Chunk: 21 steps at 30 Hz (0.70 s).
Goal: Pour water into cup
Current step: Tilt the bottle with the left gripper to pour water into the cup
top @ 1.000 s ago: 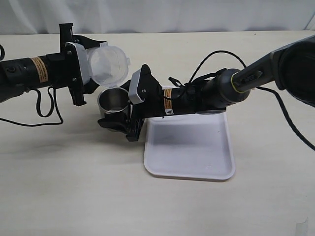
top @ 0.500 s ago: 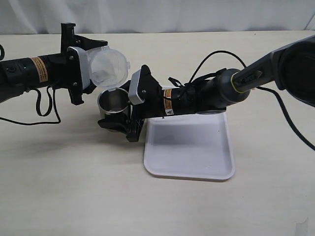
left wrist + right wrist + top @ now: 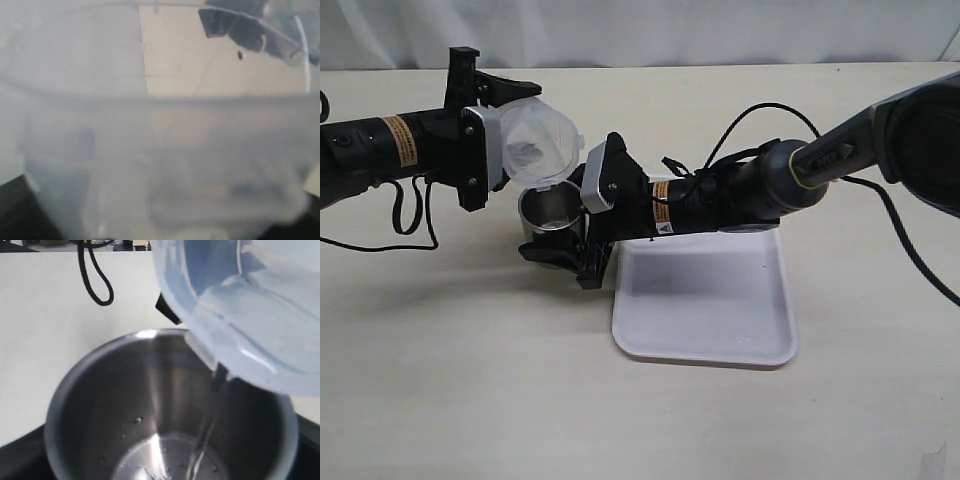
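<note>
Clear container (image 3: 535, 140) further over, mouth toward upright cup (image 3: 548, 212); prob. water (image 3: 206, 432) stream.

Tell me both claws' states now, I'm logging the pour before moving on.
Left claw: closed on the tilted transparent plastic container.
Right claw: closed on the steel cup.

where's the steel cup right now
In the exterior view the steel cup is left of centre, gripped in the right claw, just left of the white tray and directly below the tilted clear plastic container held by the left claw.
</note>
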Tool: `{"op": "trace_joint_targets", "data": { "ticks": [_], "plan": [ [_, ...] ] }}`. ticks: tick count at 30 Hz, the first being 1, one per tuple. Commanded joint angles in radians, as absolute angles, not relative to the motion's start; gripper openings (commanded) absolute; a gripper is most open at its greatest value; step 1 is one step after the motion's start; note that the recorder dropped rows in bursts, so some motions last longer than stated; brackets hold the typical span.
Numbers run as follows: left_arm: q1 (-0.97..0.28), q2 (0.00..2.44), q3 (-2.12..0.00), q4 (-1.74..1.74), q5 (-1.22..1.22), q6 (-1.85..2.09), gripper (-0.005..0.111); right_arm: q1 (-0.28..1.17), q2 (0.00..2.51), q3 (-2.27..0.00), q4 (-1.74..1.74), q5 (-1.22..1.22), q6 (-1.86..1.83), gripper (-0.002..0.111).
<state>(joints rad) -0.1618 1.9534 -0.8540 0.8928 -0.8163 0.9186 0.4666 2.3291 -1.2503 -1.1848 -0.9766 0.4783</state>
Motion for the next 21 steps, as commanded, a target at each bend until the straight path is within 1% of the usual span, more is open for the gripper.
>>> {"op": "trace_joint_targets", "data": {
  "ticks": [1,21],
  "plan": [
    [-0.163,1.937,-0.863,0.847,-0.853,0.944,0.0,0.467,2.325,-1.256,-1.186,-0.996,0.475,0.004],
    [-0.163,1.937,-0.863,0.843,-0.896,1.116,0.0,0.467,2.325,-1.256,-1.186,-0.996,0.475,0.004]
  ]
}}
